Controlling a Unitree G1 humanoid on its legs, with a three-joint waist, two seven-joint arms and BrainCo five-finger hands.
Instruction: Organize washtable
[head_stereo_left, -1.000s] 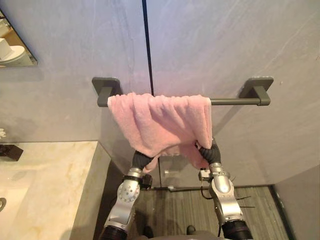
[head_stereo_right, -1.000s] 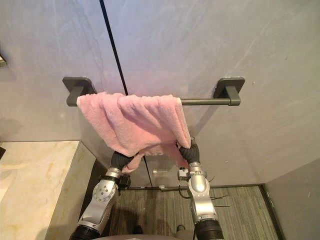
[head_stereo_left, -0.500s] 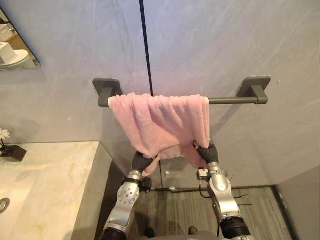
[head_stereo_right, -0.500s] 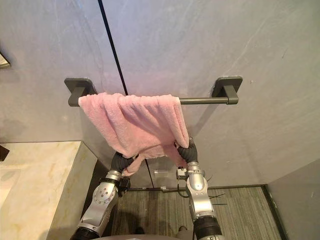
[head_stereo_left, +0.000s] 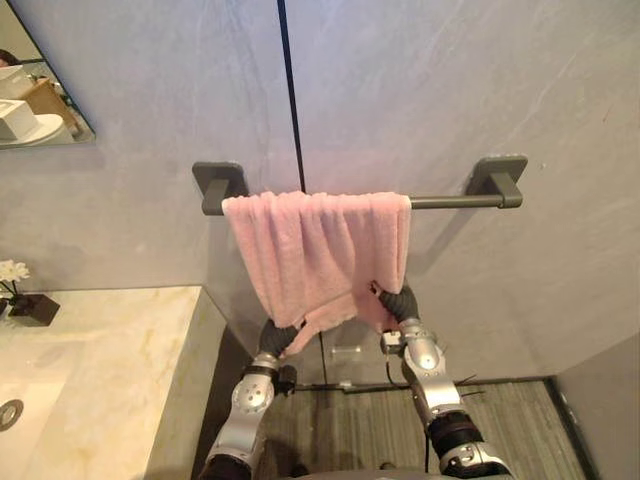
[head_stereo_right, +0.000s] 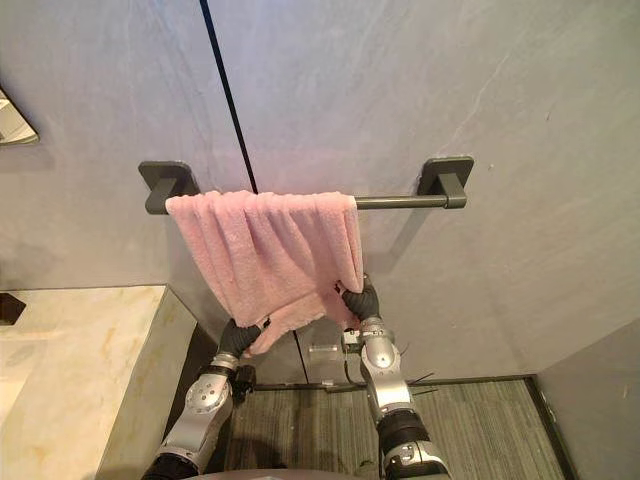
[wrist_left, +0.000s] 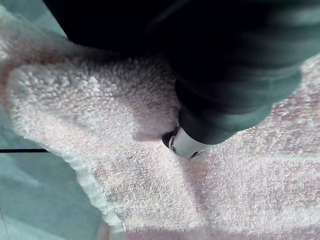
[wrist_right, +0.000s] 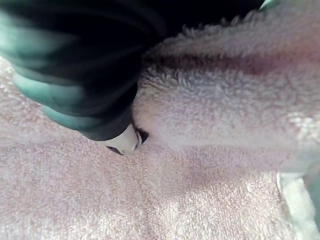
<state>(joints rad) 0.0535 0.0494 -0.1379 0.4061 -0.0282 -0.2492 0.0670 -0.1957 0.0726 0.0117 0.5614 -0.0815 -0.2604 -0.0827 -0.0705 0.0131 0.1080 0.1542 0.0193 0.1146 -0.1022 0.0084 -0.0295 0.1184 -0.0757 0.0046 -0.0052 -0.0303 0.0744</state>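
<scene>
Pink terry towel (head_stereo_left: 320, 250) hung on dark grey wall rail (head_stereo_left: 450, 201), hem uneven, we judge unfinished; left hand (head_stereo_left: 277, 337), right hand (head_stereo_left: 400, 303) beneath, grasp indiscernible.

A grey wall (head_stereo_left: 460, 90) carries a dark upright seam (head_stereo_left: 289, 100), with a mirror (head_stereo_left: 38, 98) far left of the seam, a small flower pot (head_stereo_left: 38, 309) lower on that side, and a striped floor (head_stereo_left: 340, 432) beneath the seam.
</scene>
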